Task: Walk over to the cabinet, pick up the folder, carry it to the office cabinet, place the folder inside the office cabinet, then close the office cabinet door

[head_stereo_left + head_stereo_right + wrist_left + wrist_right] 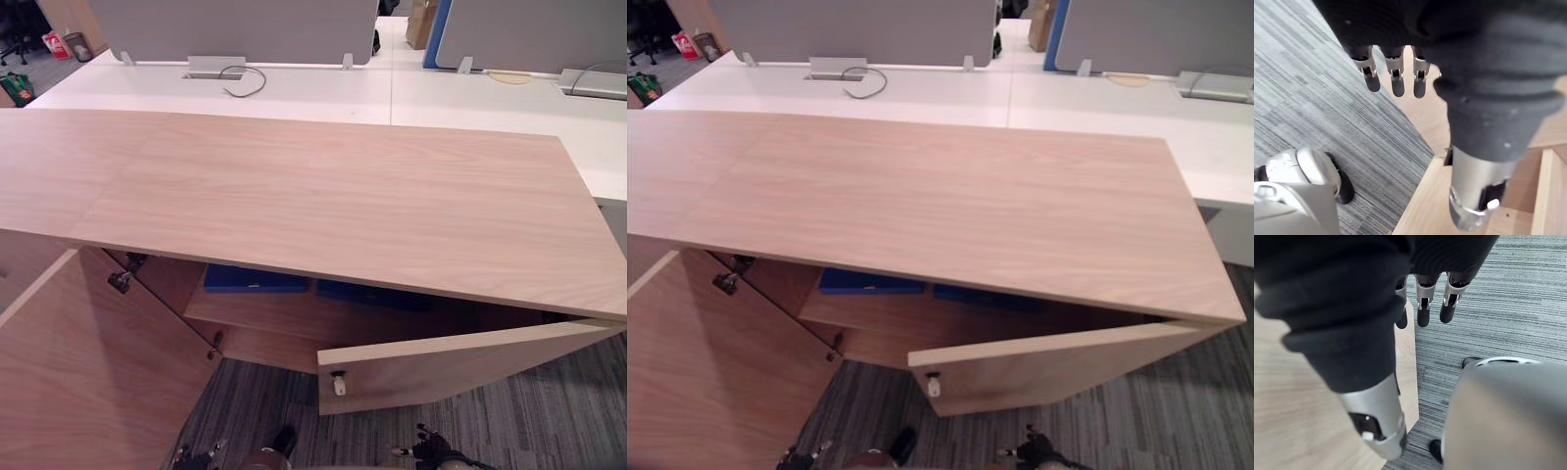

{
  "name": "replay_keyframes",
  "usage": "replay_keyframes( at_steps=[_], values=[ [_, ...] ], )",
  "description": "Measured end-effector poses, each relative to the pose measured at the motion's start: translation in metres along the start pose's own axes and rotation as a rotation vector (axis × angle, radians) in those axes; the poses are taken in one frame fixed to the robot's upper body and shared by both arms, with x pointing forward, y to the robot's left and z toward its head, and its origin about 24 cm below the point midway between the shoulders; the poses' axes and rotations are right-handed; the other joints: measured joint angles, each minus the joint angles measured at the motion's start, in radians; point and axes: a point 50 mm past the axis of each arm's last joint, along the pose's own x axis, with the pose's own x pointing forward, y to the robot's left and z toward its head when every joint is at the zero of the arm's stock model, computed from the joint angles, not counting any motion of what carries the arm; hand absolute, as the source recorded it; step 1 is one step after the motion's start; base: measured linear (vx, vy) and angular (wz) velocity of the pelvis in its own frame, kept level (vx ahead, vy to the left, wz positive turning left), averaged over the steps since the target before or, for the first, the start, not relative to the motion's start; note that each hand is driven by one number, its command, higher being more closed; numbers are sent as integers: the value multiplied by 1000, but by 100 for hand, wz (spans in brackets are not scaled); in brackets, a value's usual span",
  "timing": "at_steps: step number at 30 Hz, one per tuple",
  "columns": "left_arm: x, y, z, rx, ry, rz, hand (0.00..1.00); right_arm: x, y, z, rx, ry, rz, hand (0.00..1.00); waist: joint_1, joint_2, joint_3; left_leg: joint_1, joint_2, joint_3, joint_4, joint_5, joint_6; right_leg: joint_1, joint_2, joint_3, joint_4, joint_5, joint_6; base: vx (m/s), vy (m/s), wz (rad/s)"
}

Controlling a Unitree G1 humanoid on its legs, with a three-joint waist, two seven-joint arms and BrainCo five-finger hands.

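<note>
A blue folder (pixel 255 280) lies flat on the shelf inside the low wooden cabinet (pixel 323 196), under its top. A second dark blue item (pixel 372 294) lies to its right in shadow. Both cabinet doors stand open: the left door (pixel 88 362) swings wide towards me, and the right door (pixel 460 367) stands partly open. My left hand (pixel 1396 73) hangs beside the left door with straight fingers, holding nothing. My right hand (pixel 1422 308) hangs by the edge of the right door (pixel 1409 382), fingers also straight and empty. Both hands are low, in front of the cabinet.
Grey striped carpet (pixel 549 411) lies in front of the cabinet. Behind it stand white desks (pixel 323 93) with grey partition screens (pixel 235 29) and a loose cable (pixel 245 83). A red bag (pixel 56 43) and a bin sit at the far left.
</note>
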Motion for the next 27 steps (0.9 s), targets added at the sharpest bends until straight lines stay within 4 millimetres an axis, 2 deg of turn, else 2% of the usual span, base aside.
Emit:
replay_keyframes(
  at_steps=[1, 4, 5, 6, 7, 8, 9, 10, 11, 12, 13, 14, 15, 16, 17, 18, 21, 24, 25, 27],
  values=[
    [0, 3, 0, 0, 1, 8, 0, 0, 2, 0, 13, -2, 2, 0, 0, -8, 2, -5, 15, -1, -8, 10, -16, 22, 24, -23, -33, 14, -8, 101, -194, 31],
    [4, -3, 13, 3, -36, -6, 0, -1, 6, 0, 35, -5, -1, 0, -2, -25, 7, -45, 34, 1, -8, 32, -40, 36, 54, -80, -67, 26, -20, 56, -119, 66],
    [6, -3, 20, 5, -58, -7, 0, -1, 12, 2, 58, -10, 5, 0, -2, -43, 16, -60, 36, 25, -7, 57, -46, 42, 56, -112, -68, 27, -21, 13, -66, 82],
    [7, -3, 26, 11, -80, -9, 0, 0, 16, 5, 65, -18, 10, 0, -6, -58, 24, -82, 27, 109, -6, 101, -31, 46, 59, -136, -64, 27, -23, 0, -55, 88],
    [6, -5, 28, 22, -89, -16, 0, 0, 18, 7, 69, -23, 13, 0, -9, -60, 27, -92, 24, 162, -7, 125, -13, 45, 61, -146, -59, 31, -29, -18, -7, 101],
    [6, -10, 31, 57, -113, -36, 0, 0, 20, 12, 79, -35, 17, 0, -17, -55, 34, -96, 30, 297, -44, 173, 27, 43, 60, -169, -62, 46, -60, -44, 68, 93],
    [7, -13, 41, 63, -147, -44, 0, 0, 25, 18, 109, -57, 25, 0, -19, -59, 50, -134, 49, 537, 63, 64, 89, 46, 55, -197, -68, 38, -77, -53, 98, 85],
    [8, -13, 44, 72, -150, -40, 0, 1, 26, 20, 126, -65, 23, 0, -18, -63, 58, -171, 81, 625, 147, 5, 113, 45, 48, -218, -66, 37, -79, -90, 78, 69],
    [10, -12, 51, 98, -171, -41, 0, 0, 27, 20, 166, -62, 18, 0, -21, -72, 81, -211, 141, 782, 333, -87, 125, 50, 21, -256, -51, 35, -76, -110, 31, 64],
    [10, -15, 53, 134, -183, -53, 0, -1, 23, 12, 209, -41, 3, 0, -21, -75, 83, -215, 176, 875, 466, -130, 138, 53, -13, -295, -40, 27, -66, -110, 71, 62],
    [9, -16, 52, 150, -185, -61, 0, -1, 20, 10, 243, -41, -12, 0, -24, -65, 78, -208, 191, 905, 512, -152, 138, 53, -25, -308, -38, 23, -66, -64, 115, 74],
    [9, -21, 50, 180, -179, -78, 0, -2, 14, 9, 287, -49, -38, 0, -41, -40, 65, -183, 220, 952, 551, -194, 133, 50, -40, -352, -26, 20, -62, 7, 265, 101],
    [7, -27, 43, 192, -159, -98, 0, -2, 9, 5, 321, -43, -58, 0, -61, -13, 49, -147, 242, 974, 506, -205, 117, 56, -41, -402, -16, 20, -45, 45, 257, 121],
    [5, -33, 39, 193, -145, -113, 0, -2, 5, 3, 341, -38, -73, 0, -70, 5, 40, -122, 231, 952, 423, -223, 67, 59, -34, -423, -7, 24, -27, 69, 296, 148],
    [5, -40, 40, 207, -136, -136, 0, -2, 11, 3, 382, -23, -69, 0, -71, -19, 50, -108, 143, 900, 314, -161, 88, 63, -54, -437, -15, 34, -37, 76, 179, 157],
    [6, -39, 42, 214, -142, -138, 0, -3, 17, -1, 413, -1, -58, 0, -72, -36, 45, -84, 86, 858, 205, -102, 109, 71, -49, -443, -49, 71, -50, 71, 143, 145],
    [6, -34, 36, 165, -106, -125, 0, -3, 19, -3, 420, 9, -49, 0, -59, -30, 50, -33, 10, 777, 106, -52, 134, 120, -40, -455, -112, 61, -33, 47, 64, 106],
    [5, -32, 30, 116, -77, -129, 0, -3, 17, -2, 399, 2, -41, 0, -56, -20, 46, -2, -24, 742, 45, -16, 135, 145, -41, -459, -120, 63, -33, 3, 25, 47],
    [6, -29, 26, 69, -51, -117, 0, -2, 14, -1, 377, -3, -43, 0, -54, -10, 49, 18, -32, 730, -22, 27, 129, 146, -44, -465, -120, 71, -20, 7, 1, 26],
    [5, -27, 22, 9, -27, -102, 0, -2, 13, 0, 375, -5, -44, 0, -53, -5, 50, 41, -33, 723, -93, 72, 121, 141, -36, -473, -121, 73, -16, -29, -30, 14]
  ],
)
